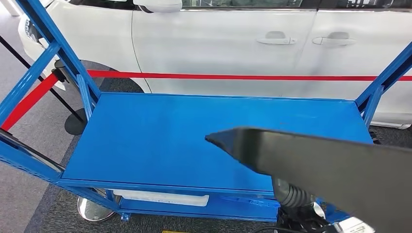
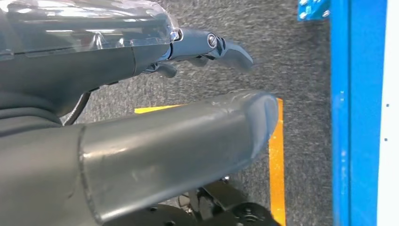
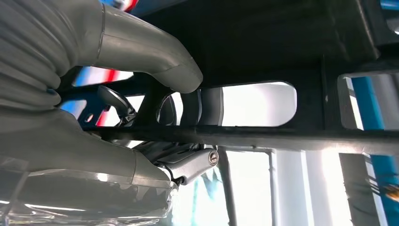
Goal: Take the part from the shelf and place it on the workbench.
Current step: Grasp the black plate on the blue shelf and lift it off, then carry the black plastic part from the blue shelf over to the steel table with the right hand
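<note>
Looking down on a blue counter, flat top bare, slanted blue uprights at both ends. Behind it, a white car side-on, plus a red barrier belt stretched across at door height. Closest to the camera, the part: a long dark grey piece with a pointed end, coming in from the lower right and hanging over the near right stretch of the counter, above it rather than resting on it as far as the head view shows. Held by the right robot hand: seen from the wrist, thick grey thumb curled over one side of a dark bar of the part, darker fingers hooked round the other, so a firm wrap-around grip. Same part up close looks like a dark frame with long rounded slots, bright light coming through them. Left robot hand hanging low over dark grey carpet, thumb and fingers stretched out and apart, nothing in it. Yellow floor tape just past the thumb tip, and a blue frame post beside that. Under the counter, a white box on the lower level and a shiny round stand base by the near left leg.
</note>
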Robot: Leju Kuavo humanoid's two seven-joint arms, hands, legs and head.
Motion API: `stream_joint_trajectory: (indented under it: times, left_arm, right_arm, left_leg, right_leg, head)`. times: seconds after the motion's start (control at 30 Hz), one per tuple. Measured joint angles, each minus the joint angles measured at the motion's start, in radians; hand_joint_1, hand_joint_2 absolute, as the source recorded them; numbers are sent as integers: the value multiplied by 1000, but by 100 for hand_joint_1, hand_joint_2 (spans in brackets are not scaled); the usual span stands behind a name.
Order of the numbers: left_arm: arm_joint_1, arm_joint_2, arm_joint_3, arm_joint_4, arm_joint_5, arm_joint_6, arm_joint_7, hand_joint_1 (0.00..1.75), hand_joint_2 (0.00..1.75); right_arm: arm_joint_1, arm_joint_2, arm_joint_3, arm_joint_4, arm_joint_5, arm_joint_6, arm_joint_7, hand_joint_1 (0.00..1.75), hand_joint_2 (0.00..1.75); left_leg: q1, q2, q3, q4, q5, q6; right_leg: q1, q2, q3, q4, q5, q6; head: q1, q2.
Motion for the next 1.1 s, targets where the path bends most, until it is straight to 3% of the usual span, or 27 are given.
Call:
stream_joint_trajectory:
  times: [0.03,0.1,0.17,0.3,0.37,0.43,0.47,0.5,0.53,0.57,0.63,0.7,0.8,0.83,0.9,0.97,1.0,1.03,1.07,1.1]
  left_arm:
    - [1,0,3,0,0,0,0,0,0]
    - [1,0,10,0,0,1,1,0,0]
    - [-1,1,16,0,0,2,2,0,0]
    - [-1,0,20,0,0,1,4,0,0]
    - [-1,-2,23,0,0,0,5,0,0]
    - [-2,-3,25,0,0,0,6,0,0]
    - [-2,-3,26,0,0,0,6,0,0]
    - [-2,-3,28,0,0,-1,7,0,0]
    - [-2,-3,30,0,0,-1,7,0,0]
    - [-2,-3,33,0,0,-1,8,0,0]
    - [-2,-3,37,0,0,-2,9,0,0]
    - [-3,-3,41,0,0,-2,9,0,0]
    - [-2,-2,43,0,0,-2,10,0,0]
    - [-1,-1,43,0,0,-2,11,0,0]
    - [1,1,44,0,0,-2,14,0,0]
    - [0,2,45,0,1,-3,17,0,0]
    - [0,3,46,0,1,-3,18,0,0]
    - [0,4,47,0,2,-3,18,0,0]
    - [0,5,48,0,3,-3,19,0,0]
    - [-1,5,49,0,3,-3,19,0,0]
  right_arm:
    - [24,-1,0,0,3,10,-9,175,175]
    - [62,-2,0,0,9,23,-25,175,175]
    - [86,-2,0,0,16,32,-32,175,175]
    - [131,-1,-1,-3,33,67,-52,175,175]
    - [161,0,-5,-7,43,90,-72,175,175]
    - [187,4,-9,-9,50,114,-88,175,175]
    - [199,6,-12,-9,52,124,-93,175,175]
    - [211,9,-13,-9,55,133,-96,175,175]
    - [222,11,-14,-9,57,138,-99,175,175]
    - [229,13,-15,-9,59,142,-101,175,175]
    - [238,18,-16,-9,64,145,-105,175,175]
    - [245,23,-16,-9,70,145,-108,175,175]
    - [255,32,-17,-9,86,143,-113,175,175]
    - [257,35,-18,-9,96,143,-113,175,175]
    - [264,39,-18,-8,114,148,-111,175,175]
    - [274,41,-18,-5,123,153,-108,175,175]
    - [280,41,-18,-2,123,154,-108,175,175]
    - [286,41,-18,0,123,154,-108,175,175]
    - [291,41,-18,2,121,154,-108,175,175]
    - [296,41,-18,4,120,154,-108,175,175]
  left_leg:
    - [0,0,12,-15,16,2]
    - [-2,0,79,-139,74,12]
    - [-7,0,131,-243,111,20]
    - [-11,1,134,-272,134,37]
    - [-5,4,125,-282,153,51]
    - [-3,7,107,-284,169,57]
    - [-3,8,96,-283,176,57]
    - [-3,9,84,-282,184,55]
    - [-3,9,73,-280,191,53]
    - [-2,10,62,-277,197,49]
    - [-1,9,43,-269,209,39]
    - [-2,8,36,-265,222,25]
    - [0,6,34,-271,241,3]
    - [2,6,28,-263,226,-3]
    - [5,4,7,-190,137,-9]
    - [4,4,-18,-63,37,-12]
    - [4,4,-19,-11,19,-13]
    - [4,4,-8,13,26,-12]
    - [3,4,20,1,50,-9]
    - [2,4,65,-44,76,-4]
  right_leg:
    - [2,0,-3,3,0,0]
    - [4,1,-8,10,-1,-1]
    - [8,2,-13,17,0,3]
    - [7,4,-17,18,5,26]
    - [4,5,-34,61,-45,37]
    - [-4,6,-70,171,-138,47]
    - [-7,6,-84,228,-171,52]
    - [-11,5,-86,264,-185,56]
    - [-14,5,-71,265,-176,59]
    - [-18,4,-39,230,-152,61]
    - [-21,4,62,91,-111,61]
    - [-17,7,122,-4,-101,53]
    - [-13,8,114,-18,-85,29]
    - [-13,6,105,-19,-76,19]
    - [-14,2,82,-22,-52,3]
    - [-9,0,53,-19,-30,-5]
    - [-5,-1,37,-16,-19,-5]
    - [-3,-2,21,-12,-10,-5]
    - [0,-2,4,-8,-1,-5]
    - [2,-2,-11,-3,8,-4]
  head:
    - [0,0]
    - [0,0]
    - [0,0]
    - [1,0]
    - [5,0]
    - [10,0]
    - [11,0]
    - [11,0]
    - [11,0]
    - [11,0]
    - [11,0]
    - [10,0]
    - [10,0]
    - [8,0]
    - [4,0]
    - [-1,0]
    - [-2,0]
    - [-2,0]
    - [-2,0]
    - [-2,0]
